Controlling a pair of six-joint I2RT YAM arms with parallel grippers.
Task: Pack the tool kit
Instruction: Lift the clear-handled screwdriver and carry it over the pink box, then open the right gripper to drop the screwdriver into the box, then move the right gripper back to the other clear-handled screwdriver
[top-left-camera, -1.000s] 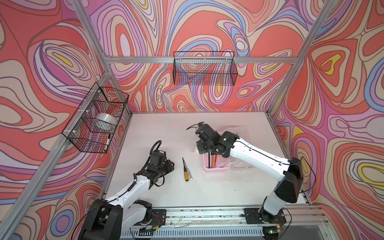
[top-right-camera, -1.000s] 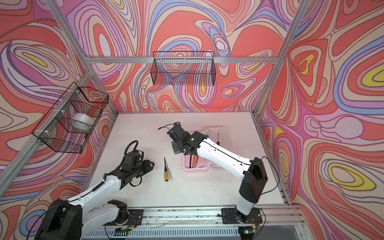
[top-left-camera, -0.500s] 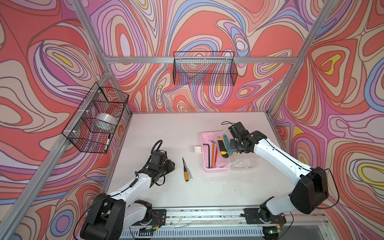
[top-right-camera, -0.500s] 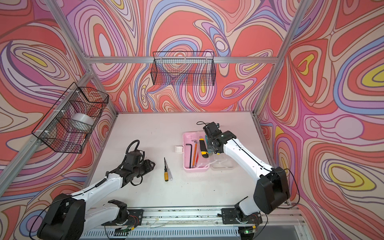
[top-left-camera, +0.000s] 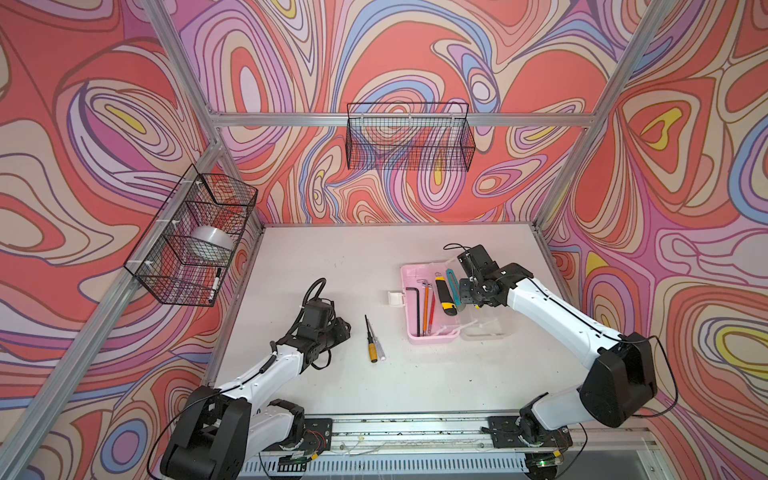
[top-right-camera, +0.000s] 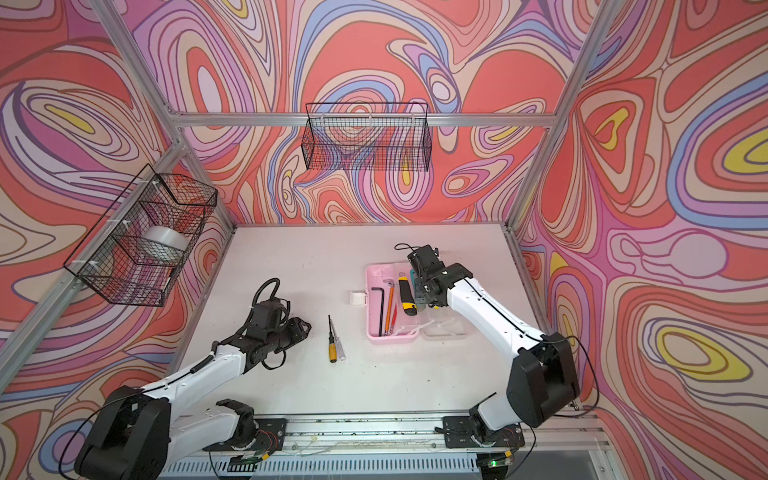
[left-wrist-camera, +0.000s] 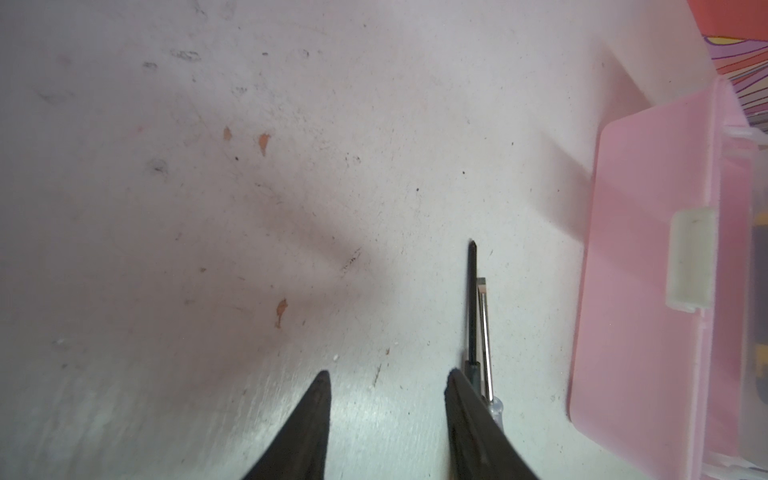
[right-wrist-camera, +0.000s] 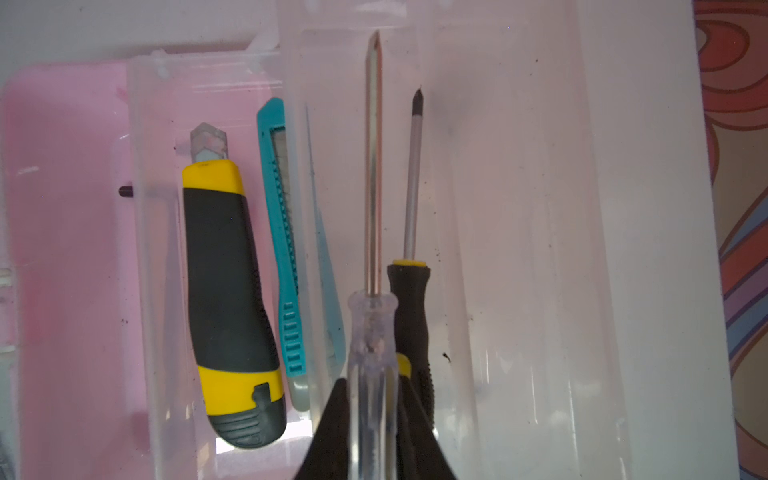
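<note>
We are midway through packing. The pink case lies open on the table, with the hex keys, the yellow-black knife and the teal knife already inside.

Our right gripper is clamped on the clear-handled screwdriver, which hangs over the translucent lid, just beside the teal knife. A black-handled screwdriver sits right against it (whether the jaws pinch it too, or it simply lies in the lid below, we cannot tell).

The left gripper is parted and empty, low over the table. One finger is just beside the yellow-handled screwdriver and the slim clear driver, which lie side by side outside the case.

The step in hand, we judge, is setting the clear-handled screwdriver down. Next it calls for a release. After that, the right side must come over to the pair outside the case.
</note>
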